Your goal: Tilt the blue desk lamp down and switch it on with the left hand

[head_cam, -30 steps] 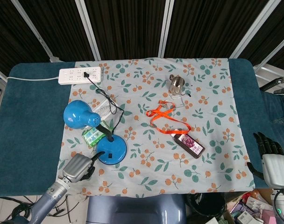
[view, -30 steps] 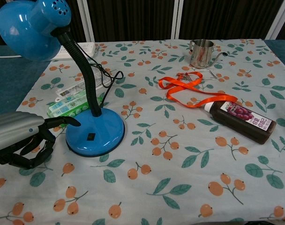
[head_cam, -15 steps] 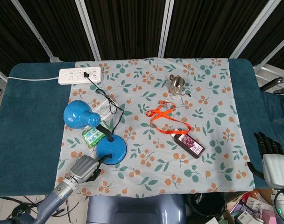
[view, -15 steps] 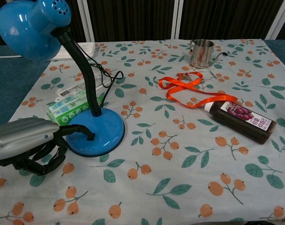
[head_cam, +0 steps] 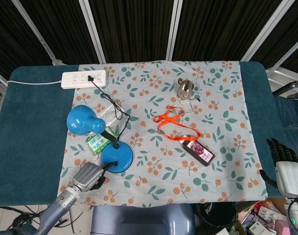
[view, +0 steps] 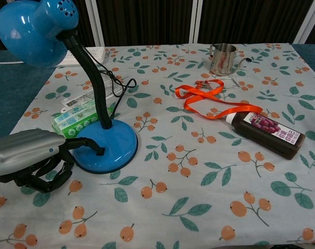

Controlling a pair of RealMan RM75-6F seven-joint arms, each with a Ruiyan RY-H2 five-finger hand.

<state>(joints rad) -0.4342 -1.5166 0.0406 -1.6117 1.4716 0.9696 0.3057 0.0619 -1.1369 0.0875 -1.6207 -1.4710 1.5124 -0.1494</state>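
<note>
One finger of my left hand reaches out onto the front of the lamp base, its tip on or just at the small dark switch; the other fingers curl under the palm, clamped on nothing. In the chest view I cannot tell whether the tip is pressing or only resting there.

I judge I am at the switching step. The blue desk lamp stands near the front left of the flowered cloth, its base touching a green packet behind it. The black gooseneck rises and bends left to the shade, which faces left and somewhat down; whether it is tilted far enough I can't say. I see no glow from it, so I take the lamp as not yet lit.

Next I want a short, firm push straight down on the switch, keeping the base from sliding toward the packet.

Further back, the cord runs to the white power strip on the blue table cover. To the right lie a dark bottle, an orange ribbon and a small metal cup.

My right hand hangs off the right table edge, fingers apart, holding nothing.
</note>
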